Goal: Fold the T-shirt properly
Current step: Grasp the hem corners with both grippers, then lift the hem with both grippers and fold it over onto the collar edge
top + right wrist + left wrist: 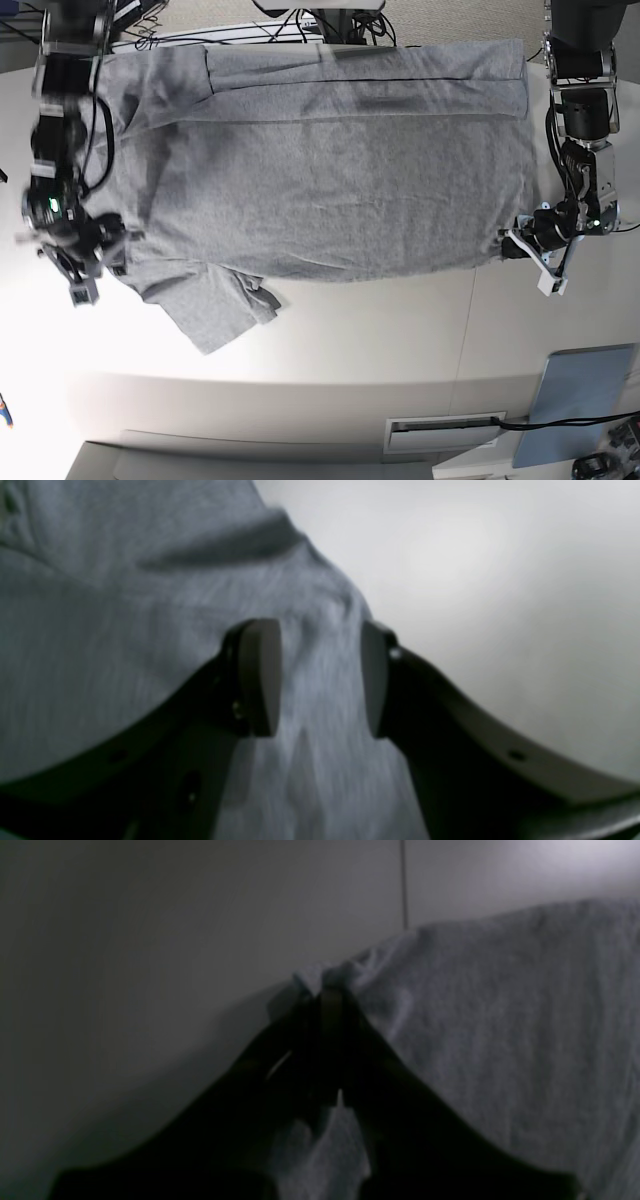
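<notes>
T-shirt: the T-shirt (320,170) lies spread over the white table (380,340), plain heather-grey side up, its long axis running across the base view; it reaches the far edge of the table, where the cloth meets the arm bases.
Sleeve: one short sleeve (215,310) juts toward the near side at the lower left of the base view, rumpled along its inner edge.
Left gripper: the left gripper (331,990) is at the shirt's right-hand end in the base view, fingers pressed together with a small bunch of the grey hem corner pinched between them.
Right gripper: the right gripper (320,677) sits at the opposite end, by the sleeve side; its two pads (260,675) stand apart with grey cloth running between them, and no pad visibly presses the fabric. This view is blurred.
Around: a tangle of black cables (250,30) lies along the far edge behind the shirt. A blue-grey board (580,400) rests at the near right corner, well apart from the shirt. A white slotted panel (445,432) sits along the near edge.
Table seam: a thin dark line (403,885) crosses the table surface just beyond the pinched corner.
Open room: bare white table shows along the whole near side of the shirt, between its lower edge and the near table rim.
</notes>
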Controlling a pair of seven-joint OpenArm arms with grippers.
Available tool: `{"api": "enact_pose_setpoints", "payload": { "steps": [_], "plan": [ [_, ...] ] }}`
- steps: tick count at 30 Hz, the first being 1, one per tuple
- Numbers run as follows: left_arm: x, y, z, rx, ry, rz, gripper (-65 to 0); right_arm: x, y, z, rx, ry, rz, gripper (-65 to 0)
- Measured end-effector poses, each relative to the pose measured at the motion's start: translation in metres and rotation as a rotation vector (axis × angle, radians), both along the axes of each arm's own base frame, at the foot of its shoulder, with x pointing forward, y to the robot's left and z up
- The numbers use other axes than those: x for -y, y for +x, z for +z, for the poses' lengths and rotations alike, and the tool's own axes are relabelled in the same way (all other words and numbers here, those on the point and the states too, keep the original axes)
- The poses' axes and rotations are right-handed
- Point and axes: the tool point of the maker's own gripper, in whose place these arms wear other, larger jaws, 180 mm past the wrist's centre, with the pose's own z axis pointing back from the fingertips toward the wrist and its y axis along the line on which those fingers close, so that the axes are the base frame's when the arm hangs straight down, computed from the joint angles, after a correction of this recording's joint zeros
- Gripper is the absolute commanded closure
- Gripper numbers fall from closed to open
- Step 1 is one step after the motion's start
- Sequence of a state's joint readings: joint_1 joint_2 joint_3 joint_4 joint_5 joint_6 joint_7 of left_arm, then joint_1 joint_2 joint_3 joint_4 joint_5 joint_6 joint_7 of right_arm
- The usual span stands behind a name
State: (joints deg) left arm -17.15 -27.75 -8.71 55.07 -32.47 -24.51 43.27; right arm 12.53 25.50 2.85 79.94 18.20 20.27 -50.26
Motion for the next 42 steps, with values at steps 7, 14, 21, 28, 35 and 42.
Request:
{"api": "enact_pose_setpoints", "payload": {
  "steps": [7, 14, 21, 28, 35, 42],
  "plan": [
    [-0.001, 0.000, -0.001, -0.001, 0.021, -0.012, 0.0, -0.011, 0.062, -0.023, -0.171, 0.003, 0.048, -26.0],
    [-0.001, -0.001, -0.001, -0.002, 0.022, -0.014, 0.0, -0.018, 0.090, -0.032, -0.246, 0.020, 0.050, -26.0],
    [-0.001, -0.001, -0.001, -0.001, 0.021, -0.013, 0.0, -0.046, 0.084, -0.066, -0.290, 0.064, 0.059, -26.0],
    [-0.001, 0.000, -0.001, 0.001, 0.021, -0.013, 0.0, -0.051, 0.083, -0.071, -0.306, 0.037, 0.068, -4.8],
    [0.002, 0.003, 0.003, 0.027, -0.002, -0.004, 0.0, -0.043, 0.086, -0.072, -0.266, -0.002, 0.026, 0.0],
    [0.005, 0.014, 0.031, 0.080, 0.052, -0.021, 0.0, -0.031, 0.079, -0.058, -0.311, -0.070, 0.031, 0.0]
  ]
}}
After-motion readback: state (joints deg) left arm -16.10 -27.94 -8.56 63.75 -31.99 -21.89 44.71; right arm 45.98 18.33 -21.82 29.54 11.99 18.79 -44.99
